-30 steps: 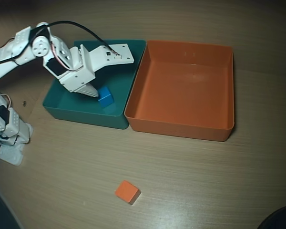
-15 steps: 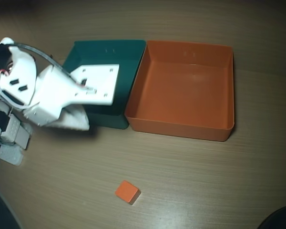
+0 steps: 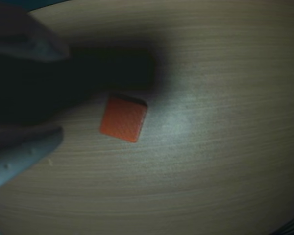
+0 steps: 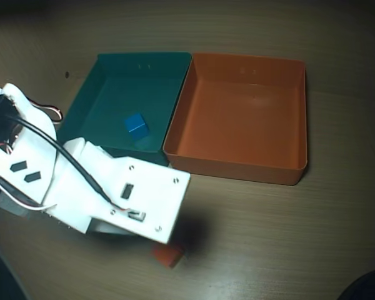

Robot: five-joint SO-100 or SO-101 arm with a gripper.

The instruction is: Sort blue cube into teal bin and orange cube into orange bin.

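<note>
One small blue solid cube (image 4: 136, 124) sits in the shallow teal plastic bin (image 4: 94, 100); the small orange cube (image 3: 123, 118) lies on the wooden worktop (image 4: 269, 237) before the seemingly wide, empty gripper (image 3: 56, 90). A skewed descent could knock it away.

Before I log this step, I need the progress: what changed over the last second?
The arm swung out of the teal bin, leaving the blue cube lying free inside it, and moved toward the near table edge over the orange cube. In the wrist view the gripper is open beside that cube, not touching it. Both bins, including the orange bin, and the orange cube stayed put.
</note>
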